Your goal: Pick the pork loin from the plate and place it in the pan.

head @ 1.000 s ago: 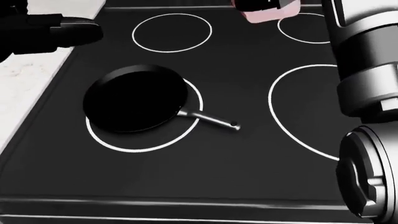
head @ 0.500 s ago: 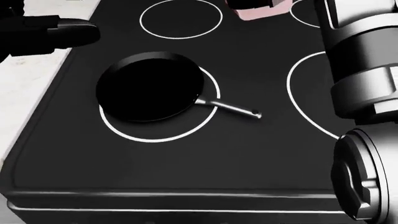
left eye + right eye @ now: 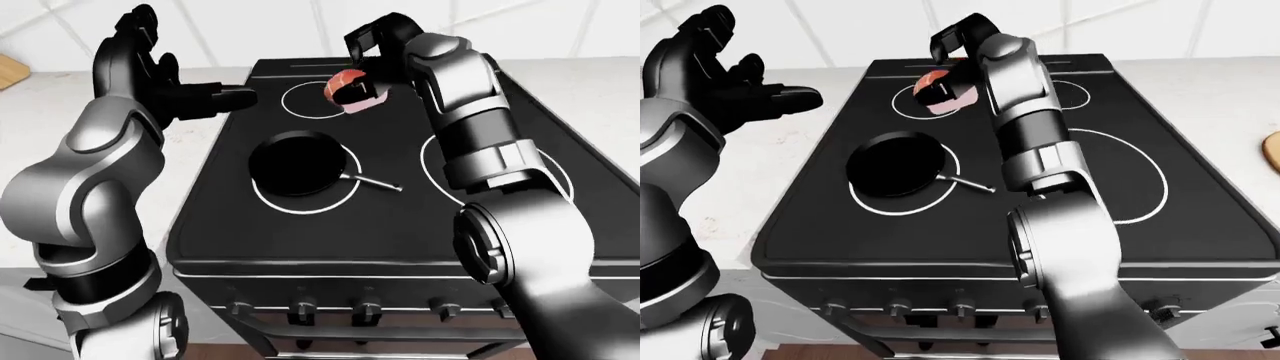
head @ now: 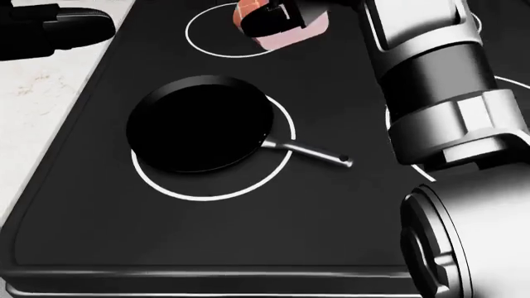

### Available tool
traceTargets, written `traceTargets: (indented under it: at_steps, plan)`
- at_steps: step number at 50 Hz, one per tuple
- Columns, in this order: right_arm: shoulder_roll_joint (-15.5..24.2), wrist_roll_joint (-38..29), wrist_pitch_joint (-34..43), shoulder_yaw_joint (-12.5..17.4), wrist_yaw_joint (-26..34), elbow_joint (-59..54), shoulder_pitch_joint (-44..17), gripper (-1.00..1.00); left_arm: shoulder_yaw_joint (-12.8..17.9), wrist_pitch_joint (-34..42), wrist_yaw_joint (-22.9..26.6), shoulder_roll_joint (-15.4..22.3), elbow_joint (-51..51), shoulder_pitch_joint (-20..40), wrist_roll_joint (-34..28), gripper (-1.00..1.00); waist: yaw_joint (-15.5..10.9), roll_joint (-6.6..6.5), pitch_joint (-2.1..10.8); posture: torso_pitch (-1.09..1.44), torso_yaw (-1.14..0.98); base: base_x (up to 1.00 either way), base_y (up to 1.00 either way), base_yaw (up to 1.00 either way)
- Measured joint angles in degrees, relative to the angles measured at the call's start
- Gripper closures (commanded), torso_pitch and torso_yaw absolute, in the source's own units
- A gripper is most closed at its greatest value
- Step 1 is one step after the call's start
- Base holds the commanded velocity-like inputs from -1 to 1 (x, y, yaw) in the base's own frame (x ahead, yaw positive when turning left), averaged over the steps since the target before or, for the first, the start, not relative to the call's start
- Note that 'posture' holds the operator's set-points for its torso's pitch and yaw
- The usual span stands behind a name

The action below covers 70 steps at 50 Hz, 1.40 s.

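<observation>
Pork loin [image 3: 355, 91]: pink slab, gripped in the clenched fingers of the right hand [image 3: 362, 66], held in the air at upper centre of the left-eye view, above the stove [image 3: 400, 225], up and right of the pan [image 3: 300, 163].
Right arm: reaches up from lower right, bent inward at the wrist.
Left hand [image 3: 175, 94]: upper left, fingers spread, holding nothing.
</observation>
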<state>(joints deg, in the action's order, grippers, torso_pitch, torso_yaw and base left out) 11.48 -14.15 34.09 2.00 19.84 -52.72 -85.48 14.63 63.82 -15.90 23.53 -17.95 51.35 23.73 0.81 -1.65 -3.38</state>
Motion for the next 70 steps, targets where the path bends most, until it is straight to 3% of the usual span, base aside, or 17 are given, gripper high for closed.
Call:
traceTargets:
  at_steps: [14, 36, 70]
  plan:
    - [-4.73, 0.12, -3.83, -0.86, -0.75, -1.47, 1.02, 1.0, -0.28, -0.82, -0.04, 0.09, 0.12, -0.51, 0.3, -1.0, 0.18, -0.43, 0.1, 0.0, 0.0, 0.0, 0.0, 0.0]
    - [-10.04, 0.56, -17.99, -1.07, -4.41, -13.93, 0.29, 1.0, -0.14, -0.92, 0.09, 0.66, 0.59, -0.27, 0.74, -1.0, 0.54, -1.18, 0.3, 0.0, 0.0, 0.0, 0.0, 0.0]
    - [-15.2, 0.88, -32.42, -0.16, -7.89, -21.14, 3.74, 1.0, 0.37, -1.36, 0.52, 1.09, 0.91, -1.04, 0.85, -1.0, 0.55, -1.39, 0.6, 0.0, 0.0, 0.0, 0.0, 0.0]
